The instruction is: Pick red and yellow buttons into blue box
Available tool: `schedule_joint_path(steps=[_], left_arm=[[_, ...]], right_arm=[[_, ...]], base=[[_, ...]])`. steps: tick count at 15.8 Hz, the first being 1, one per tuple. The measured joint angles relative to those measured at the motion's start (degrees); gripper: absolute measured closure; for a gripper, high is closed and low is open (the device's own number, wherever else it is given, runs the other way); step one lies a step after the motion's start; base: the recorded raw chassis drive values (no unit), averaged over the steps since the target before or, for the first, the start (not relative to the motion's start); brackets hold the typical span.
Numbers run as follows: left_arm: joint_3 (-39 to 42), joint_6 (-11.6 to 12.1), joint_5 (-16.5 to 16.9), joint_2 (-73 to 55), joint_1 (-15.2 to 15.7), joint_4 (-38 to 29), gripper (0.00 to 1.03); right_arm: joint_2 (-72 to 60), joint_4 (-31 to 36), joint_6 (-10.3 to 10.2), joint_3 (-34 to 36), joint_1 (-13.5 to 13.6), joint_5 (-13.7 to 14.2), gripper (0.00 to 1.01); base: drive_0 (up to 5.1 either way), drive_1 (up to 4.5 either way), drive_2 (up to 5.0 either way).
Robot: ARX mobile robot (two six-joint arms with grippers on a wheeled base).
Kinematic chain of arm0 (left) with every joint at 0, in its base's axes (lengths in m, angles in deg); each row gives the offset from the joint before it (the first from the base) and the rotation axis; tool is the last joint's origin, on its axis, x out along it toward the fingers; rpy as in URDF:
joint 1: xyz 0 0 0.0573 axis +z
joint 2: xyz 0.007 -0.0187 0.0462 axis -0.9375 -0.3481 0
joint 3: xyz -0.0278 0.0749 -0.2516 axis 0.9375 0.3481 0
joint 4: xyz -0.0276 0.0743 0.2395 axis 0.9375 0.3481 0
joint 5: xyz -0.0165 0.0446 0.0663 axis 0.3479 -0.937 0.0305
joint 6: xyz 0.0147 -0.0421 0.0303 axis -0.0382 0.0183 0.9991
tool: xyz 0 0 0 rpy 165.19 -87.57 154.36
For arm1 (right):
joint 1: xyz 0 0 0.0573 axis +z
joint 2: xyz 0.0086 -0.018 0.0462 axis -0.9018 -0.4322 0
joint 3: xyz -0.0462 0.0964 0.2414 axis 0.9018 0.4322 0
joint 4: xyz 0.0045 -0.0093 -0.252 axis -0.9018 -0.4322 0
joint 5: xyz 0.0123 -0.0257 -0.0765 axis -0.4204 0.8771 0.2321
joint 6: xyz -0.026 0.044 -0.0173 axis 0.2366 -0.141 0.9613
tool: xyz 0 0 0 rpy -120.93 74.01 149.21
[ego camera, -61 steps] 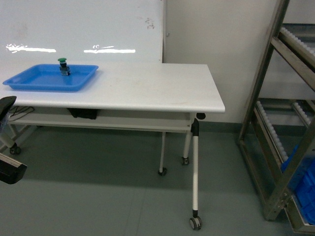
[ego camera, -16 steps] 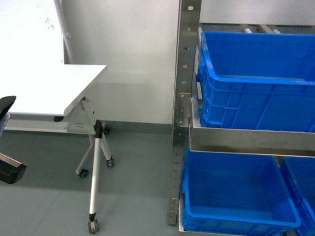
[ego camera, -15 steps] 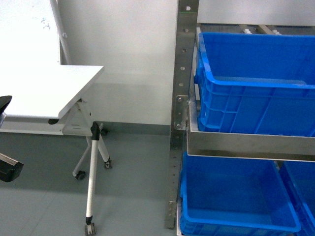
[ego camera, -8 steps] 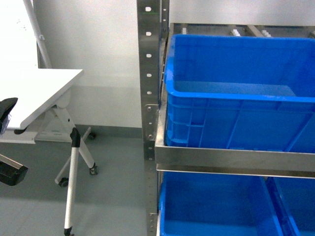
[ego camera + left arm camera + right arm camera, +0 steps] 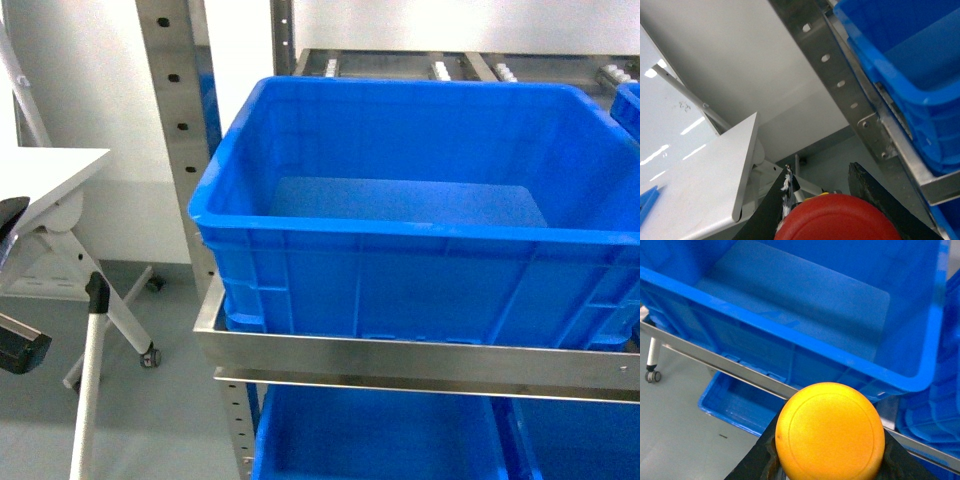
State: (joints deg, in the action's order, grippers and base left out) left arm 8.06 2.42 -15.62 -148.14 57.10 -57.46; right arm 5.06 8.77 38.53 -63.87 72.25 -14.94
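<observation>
The blue box (image 5: pixel 400 290) is a deep, empty crate on the upper shelf of a steel rack, filling the middle of the head view. My left gripper (image 5: pixel 821 172) is shut on the red button (image 5: pixel 837 220), whose domed cap sits between the black fingers, left of the rack and apart from the box (image 5: pixel 900 60). In the head view only parts of the left gripper (image 5: pixel 12 285) show at the far left edge. My right gripper (image 5: pixel 829 460) is shut on the yellow button (image 5: pixel 830 430), held in front of and just outside the box's near rim (image 5: pixel 790 335). The right gripper is outside the head view.
A perforated steel rack post (image 5: pixel 175 120) stands left of the box. The white folding table (image 5: pixel 40 180) and its leg (image 5: pixel 90 380) are at the left. More blue crates (image 5: pixel 370 440) sit on the lower shelf, and another crate (image 5: pixel 630 100) is at the right.
The head view has swung from the table to the rack and moved closer; the crate now fills it and the table has slid to the left edge. The left gripper keeps its place in view.
</observation>
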Motion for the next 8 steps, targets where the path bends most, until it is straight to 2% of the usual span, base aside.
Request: schedule_joint_path(steps=[3, 8], left_arm=[[0.00, 0.00, 0.00, 0.07, 0.00, 0.22, 0.74], [0.00, 0.00, 0.00, 0.07, 0.04, 0.11, 0.74]], right_arm=[[0.00, -0.02, 0.00, 0.00, 0.02, -0.09, 0.71], [0.02, 0.07, 0.00, 0.00, 0.00, 0.02, 0.71]], base=[[5.0, -2.41, -2.4], [4.7, -3.74, -1.2]])
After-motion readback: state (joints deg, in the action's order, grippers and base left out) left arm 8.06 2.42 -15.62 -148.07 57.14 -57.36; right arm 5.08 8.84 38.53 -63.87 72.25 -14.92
